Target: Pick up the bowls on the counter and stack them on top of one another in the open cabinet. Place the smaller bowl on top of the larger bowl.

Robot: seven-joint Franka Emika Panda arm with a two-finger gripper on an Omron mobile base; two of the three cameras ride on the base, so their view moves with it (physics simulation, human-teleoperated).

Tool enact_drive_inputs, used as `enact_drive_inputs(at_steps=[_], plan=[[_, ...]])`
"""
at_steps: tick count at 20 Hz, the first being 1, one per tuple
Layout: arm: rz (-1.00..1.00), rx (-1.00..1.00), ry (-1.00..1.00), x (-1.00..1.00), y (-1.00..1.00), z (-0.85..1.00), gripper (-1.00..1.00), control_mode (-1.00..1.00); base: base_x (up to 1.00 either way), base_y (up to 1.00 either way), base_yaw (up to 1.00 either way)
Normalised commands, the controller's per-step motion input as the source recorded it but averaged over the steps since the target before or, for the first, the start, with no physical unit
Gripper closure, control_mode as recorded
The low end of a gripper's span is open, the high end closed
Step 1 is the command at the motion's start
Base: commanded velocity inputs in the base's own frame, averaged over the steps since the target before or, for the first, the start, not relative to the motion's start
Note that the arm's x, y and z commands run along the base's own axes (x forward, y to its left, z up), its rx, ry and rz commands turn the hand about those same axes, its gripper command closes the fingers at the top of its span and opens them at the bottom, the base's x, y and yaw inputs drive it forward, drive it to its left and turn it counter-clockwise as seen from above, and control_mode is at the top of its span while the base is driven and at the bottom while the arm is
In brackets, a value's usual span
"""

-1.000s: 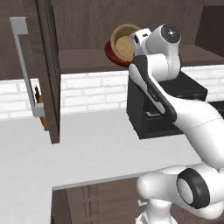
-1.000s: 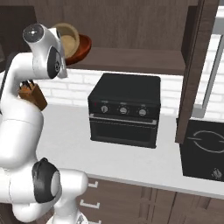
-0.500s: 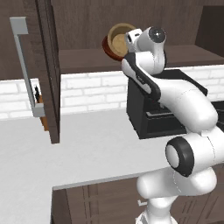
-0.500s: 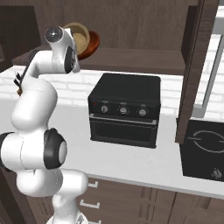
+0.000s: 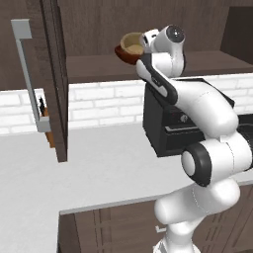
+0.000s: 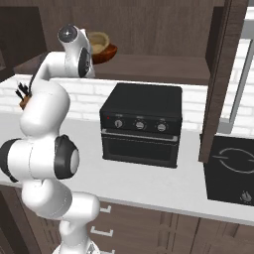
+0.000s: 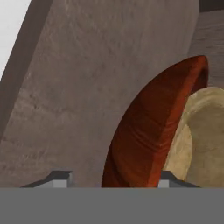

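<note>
Left base view: the smaller bowl is seen nested inside the larger bowl on the open cabinet shelf, at twelve o'clock above the worktop. The pincer is seen spread around the larger bowl's rim

A rendered home kitchen. Shown by a smooth light grey-white worktop over dark wood base cabinets, white brick backsplash, black countertop oven, black induction hob, dark brown wall cabinet.

The arm reaches up and forward; the tool stands with jaws spread wide.
</note>
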Motion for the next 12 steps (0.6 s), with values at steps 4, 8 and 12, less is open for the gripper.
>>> enact_drive_inputs(at_steps=[4, 8, 12], plan=[[0.0, 0.0, 0.0, -0.45, 0.0, 0.0, -1.0, -1.0, 0.0, 0.0, 0.0], [0.0, 0.0, -0.07, -0.88, 0.02, 0.01, -1.0, -1.0, 0.0, 0.0, 0.0], [0.0, 0.0, -0.09, -0.94, 0.01, 0.02, -1.0, -1.0, 0.0, 0.0, 0.0]])
